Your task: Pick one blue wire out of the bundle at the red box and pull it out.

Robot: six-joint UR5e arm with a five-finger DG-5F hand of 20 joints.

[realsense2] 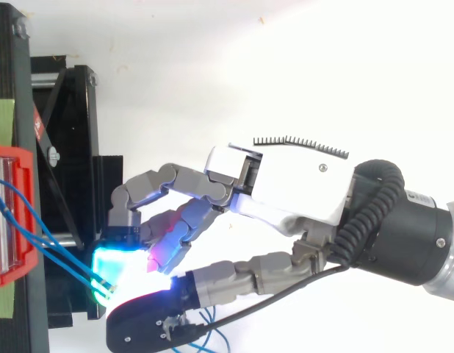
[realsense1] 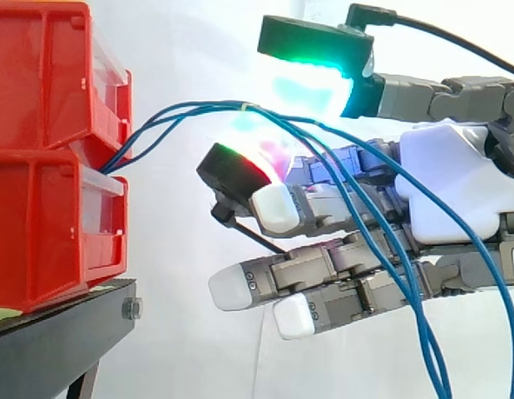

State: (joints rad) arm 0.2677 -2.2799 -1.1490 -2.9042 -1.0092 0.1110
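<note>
On my side feed the hand (realsense1: 457,191) reaches in from the right, a smooth white palm shell with grey, blocky segmented fingers. I read it as open. The thumb (realsense1: 311,50), a flat dark slab glowing green and cyan on its underside, sits high. A bent finger with a red-green pad sits lower, and I can see a gap between the two. The lower fingertips (realsense1: 232,288) are rounded, matte white and stretched out straight toward the bins.

The blue wires (realsense1: 182,106) are thin, glossy strands. They leave the front of the red bins (realsense1: 41,125) at the seam between the upper and lower box. They arch up together through that gap under the thumb, then fan out and droop across the fingers to the bottom right. I see nothing pinching them.

The bins are shiny moulded plastic with clear front lips, stacked on the black stand (realsense1: 49,341). The lower bin's front comes close to the stand's right edge.

From above, the hand (realsense2: 300,184) curls toward the bin (realsense2: 6,213). The wires (realsense2: 36,235) run from the bin straight into the cyan glow between the pads. A white curtain (realsense1: 182,50) hangs behind.
</note>
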